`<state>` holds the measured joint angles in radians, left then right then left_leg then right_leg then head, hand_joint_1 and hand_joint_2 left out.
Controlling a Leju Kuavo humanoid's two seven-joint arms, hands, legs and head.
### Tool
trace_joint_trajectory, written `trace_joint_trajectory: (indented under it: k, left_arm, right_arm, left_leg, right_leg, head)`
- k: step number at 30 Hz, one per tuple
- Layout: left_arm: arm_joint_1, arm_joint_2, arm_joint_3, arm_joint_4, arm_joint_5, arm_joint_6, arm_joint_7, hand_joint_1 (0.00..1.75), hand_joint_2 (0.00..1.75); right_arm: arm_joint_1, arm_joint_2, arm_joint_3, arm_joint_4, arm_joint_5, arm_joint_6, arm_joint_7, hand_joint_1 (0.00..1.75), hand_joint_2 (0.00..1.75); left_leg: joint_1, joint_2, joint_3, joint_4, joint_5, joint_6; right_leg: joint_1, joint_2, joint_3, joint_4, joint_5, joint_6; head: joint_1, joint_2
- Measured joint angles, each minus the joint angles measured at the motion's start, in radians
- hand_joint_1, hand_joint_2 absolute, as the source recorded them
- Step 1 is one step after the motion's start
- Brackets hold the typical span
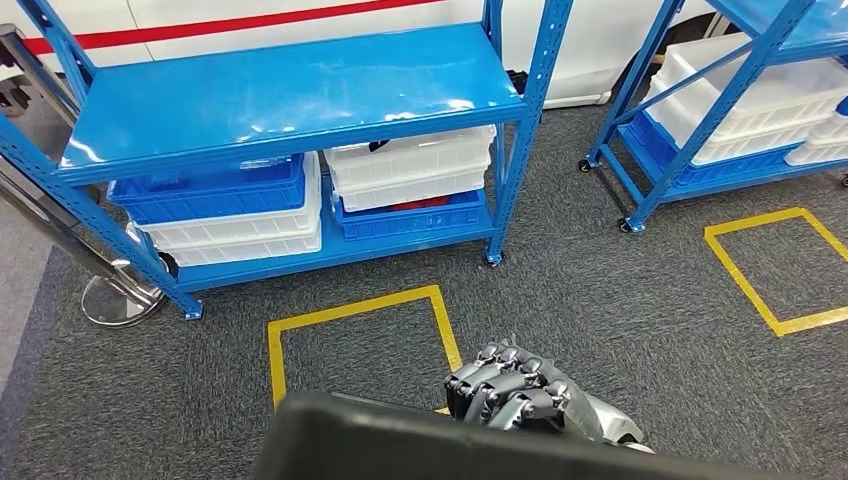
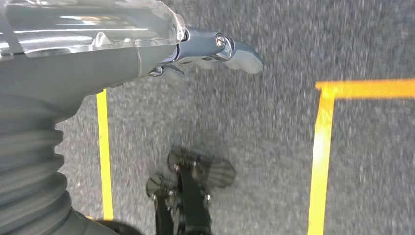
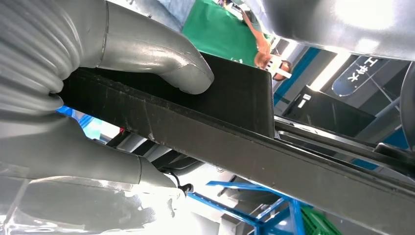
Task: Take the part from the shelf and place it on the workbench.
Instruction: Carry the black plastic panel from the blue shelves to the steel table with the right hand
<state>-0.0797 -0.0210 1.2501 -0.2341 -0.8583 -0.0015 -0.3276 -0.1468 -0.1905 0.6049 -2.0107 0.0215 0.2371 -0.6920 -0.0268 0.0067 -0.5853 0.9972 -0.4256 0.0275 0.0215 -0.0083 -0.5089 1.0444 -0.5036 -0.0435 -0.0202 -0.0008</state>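
- The flat black part [image 1: 400, 445] is held low in front of the robot, over the grey carpet, near a yellow floor square [image 1: 362, 335].
- It is gripped by the right hand [image 1: 512, 392]: fingers curled over its edge, thumb [image 3: 161, 58] pressed flat on it.
- The left hand [image 2: 147, 54] hangs over the carpet, fingers stretched out, nothing held.

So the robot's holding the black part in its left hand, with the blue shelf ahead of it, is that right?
Not quite: the right hand holds the black part, not the left. The head view shows its fingers curled over the part's edge, and the right wrist view shows the thumb pressed on it. The left hand hangs over the carpet with nothing in it. The blue shelf is ahead, as you said.
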Motion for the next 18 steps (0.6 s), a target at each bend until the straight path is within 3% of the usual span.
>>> trace_joint_trajectory:
  k: [2, 4, 6, 8, 9, 10, 11, 13, 15, 18]
  left_arm:
    - [0.0, 0.0, 0.0, 0.001, 0.0, 0.002, 0.002, 0.0, 1.75]
    - [0.001, 0.001, 0.0, 0.001, 0.0, 0.006, 0.004, 0.0, 1.75]
    - [0.002, 0.002, 0.0, 0.001, -0.001, 0.01, 0.007, 0.0, 1.75]
    - [0.003, 0.001, 0.0, 0.001, -0.001, 0.012, 0.011, 0.0, 1.75]
    - [0.003, 0.001, 0.0, 0.001, 0.0, 0.013, 0.011, 0.0, 1.75]
    - [0.003, 0.001, 0.0, 0.001, 0.0, 0.013, 0.012, 0.0, 1.75]
    - [0.003, 0.001, 0.0, 0.001, 0.0, 0.013, 0.013, 0.0, 1.75]
    - [0.002, 0.001, 0.0, 0.001, 0.0, 0.013, 0.014, 0.0, 1.75]
    - [0.002, 0.001, 0.0, 0.001, 0.0, 0.013, 0.014, 0.0, 1.75]
    - [0.004, 0.002, 0.001, 0.001, 0.003, 0.013, 0.016, 0.0, 1.75]
  right_arm:
    - [-0.002, 0.0, 0.0, 0.001, 0.0, 0.001, 0.0, 1.64, 1.75]
    - [-0.002, 0.001, 0.0, 0.003, 0.0, 0.003, 0.0, 1.64, 1.75]
    - [-0.004, 0.003, 0.0, 0.007, -0.004, 0.01, 0.0, 1.64, 1.75]
    - [-0.004, 0.003, -0.001, 0.012, -0.009, 0.018, 0.0, 1.64, 1.75]
    - [-0.004, 0.003, -0.001, 0.014, -0.01, 0.02, 0.0, 1.64, 1.75]
    - [-0.004, 0.003, -0.001, 0.017, -0.011, 0.02, 0.0, 1.64, 1.75]
    - [-0.004, 0.003, -0.001, 0.019, -0.012, 0.02, 0.0, 1.64, 1.75]
    - [-0.004, 0.003, -0.001, 0.021, -0.012, 0.02, 0.0, 1.64, 1.75]
    - [-0.006, 0.003, -0.001, 0.022, -0.014, 0.021, 0.0, 1.64, 1.75]
    - [-0.007, 0.003, -0.003, 0.023, -0.029, 0.04, 0.0, 1.64, 1.75]
  left_leg:
    - [0.001, 0.001, -0.005, 0.0, 0.011, -0.008]
    - [0.001, 0.0, -0.016, 0.013, 0.0, -0.019]
    - [0.007, -0.002, -0.048, 0.092, -0.066, -0.033]
    - [0.019, -0.003, -0.094, 0.227, -0.142, -0.048]
    - [0.025, -0.003, -0.105, 0.273, -0.154, -0.054]
    - [0.03, -0.003, -0.102, 0.288, -0.148, -0.06]
    - [0.035, -0.003, -0.078, 0.261, -0.125, -0.066]
    - [0.044, -0.007, 0.013, 0.12, -0.078, -0.074]
    - [0.046, -0.022, 0.077, 0.014, -0.062, -0.07]
    - [0.043, -0.021, 0.075, -0.002, -0.062, -0.048]
  right_leg:
    - [0.001, -0.003, 0.021, -0.048, -0.012, -0.001]
    - [-0.007, -0.005, 0.016, -0.062, 0.001, -0.004]
    - [-0.016, -0.007, 0.005, -0.069, 0.017, -0.008]
    - [-0.018, -0.007, -0.011, -0.066, 0.028, -0.007]
    - [-0.021, -0.006, -0.02, -0.062, 0.032, -0.004]
    - [-0.024, -0.006, -0.028, -0.058, 0.036, -0.001]
    - [-0.027, -0.005, -0.036, -0.053, 0.038, 0.003]
    - [-0.033, -0.002, -0.049, -0.04, 0.04, 0.011]
    - [-0.035, 0.005, -0.06, -0.031, 0.044, 0.025]
    - [-0.034, 0.018, -0.071, -0.025, 0.053, 0.047]
  head:
    - [0.0, 0.0]
    - [0.0, 0.0]
    - [-0.001, 0.0]
    - [-0.002, 0.0]
    - [-0.002, 0.0]
    - [-0.002, 0.0]
    - [-0.002, 0.0]
    - [-0.002, 0.0]
    - [-0.002, 0.0]
    - [-0.001, 0.0]
